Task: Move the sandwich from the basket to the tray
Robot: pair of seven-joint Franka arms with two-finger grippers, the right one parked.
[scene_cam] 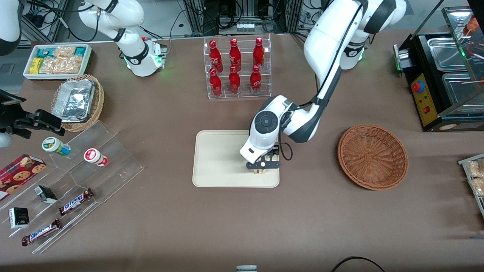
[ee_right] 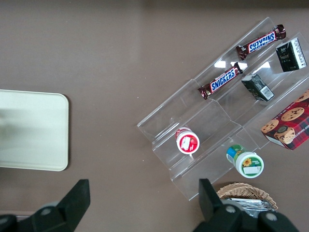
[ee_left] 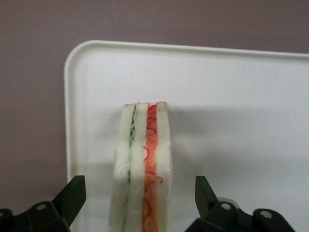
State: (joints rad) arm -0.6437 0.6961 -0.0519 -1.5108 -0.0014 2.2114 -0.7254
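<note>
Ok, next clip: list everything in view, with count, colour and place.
sandwich: one, white with red and green filling, on the tray between the open gripper fingers
tray: one, cream, mid-table
basket: one, reddish-brown, empty, toward the working arm's end
bottles: six, red, in a clear rack, farther from the camera than the tray
foil containers: silver, in a tan basket, toward the parked arm's end
snack bin: one, white, beside that
Snickers bars: two, brown, on a clear stand
gripper: black, open, low over the tray, around the sandwich
</note>
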